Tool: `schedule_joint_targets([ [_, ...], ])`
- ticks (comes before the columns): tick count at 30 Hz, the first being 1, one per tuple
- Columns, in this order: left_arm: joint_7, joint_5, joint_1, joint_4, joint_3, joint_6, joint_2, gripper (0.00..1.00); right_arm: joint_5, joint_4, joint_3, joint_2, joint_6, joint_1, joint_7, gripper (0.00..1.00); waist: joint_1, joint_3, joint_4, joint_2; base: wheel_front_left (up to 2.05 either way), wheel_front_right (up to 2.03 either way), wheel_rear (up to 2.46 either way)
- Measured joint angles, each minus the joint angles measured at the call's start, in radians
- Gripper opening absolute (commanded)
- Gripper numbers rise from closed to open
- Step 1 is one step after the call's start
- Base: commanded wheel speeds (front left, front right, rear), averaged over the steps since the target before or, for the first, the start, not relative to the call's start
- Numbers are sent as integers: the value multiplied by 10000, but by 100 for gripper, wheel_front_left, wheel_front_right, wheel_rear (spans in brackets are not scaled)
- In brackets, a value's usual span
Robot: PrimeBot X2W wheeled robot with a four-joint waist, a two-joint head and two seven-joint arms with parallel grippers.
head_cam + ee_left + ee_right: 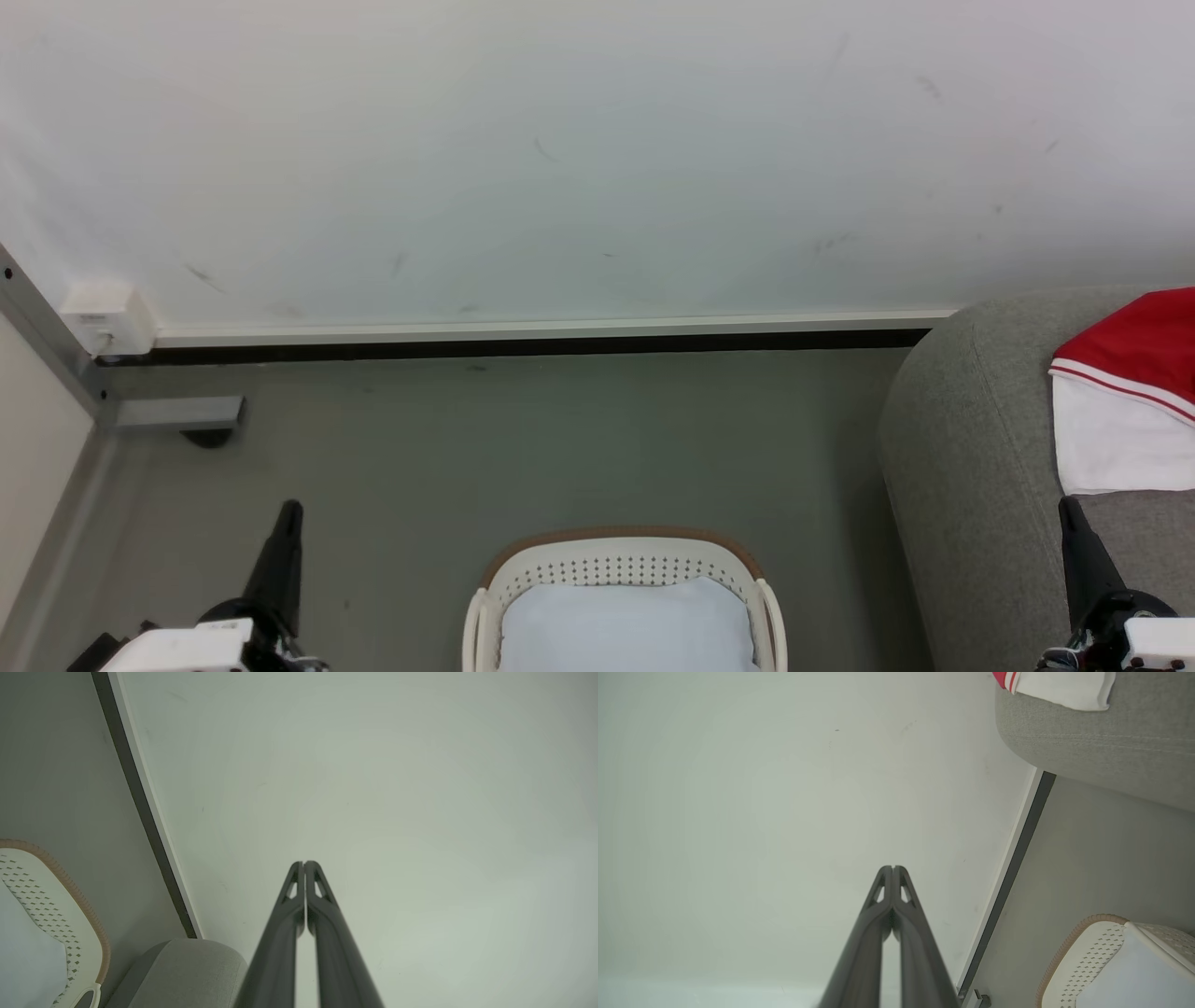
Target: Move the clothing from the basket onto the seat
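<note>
Dark left gripper [290, 513] sits lower left over grey floor [420, 448], fingers pressed together with nothing between them. Centre: basket [616, 546] stands on the floor near the wall [597, 159]. It holds a pale sheet [625, 621] and no red fabric in the part in frame; the near end is cut off, so can't tell the rest. Right: seat [971, 448], a strip of floor between it and the basket. Clothing [1134, 401] lies on the seat, red over white with stripe trim at the join, running off frame right. Right gripper [1069, 511] is at lower right, over the seat just below the clothing, fingers closed and empty.

Judgement: the fabric is soft, light and limp. It will drape and drag, and won't break. Pinch a bunched fold or the trimmed hem, not a flat spot. Keep clear of the sheet.
</note>
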Motion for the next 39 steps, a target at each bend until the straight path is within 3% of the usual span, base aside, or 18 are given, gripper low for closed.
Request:
schedule_joint_targets([
  [39,0,0,-1,0,0,0,-2,0,0,-2,0,0,0,-1,0,0,0,0,0,0,0,0,0],
])
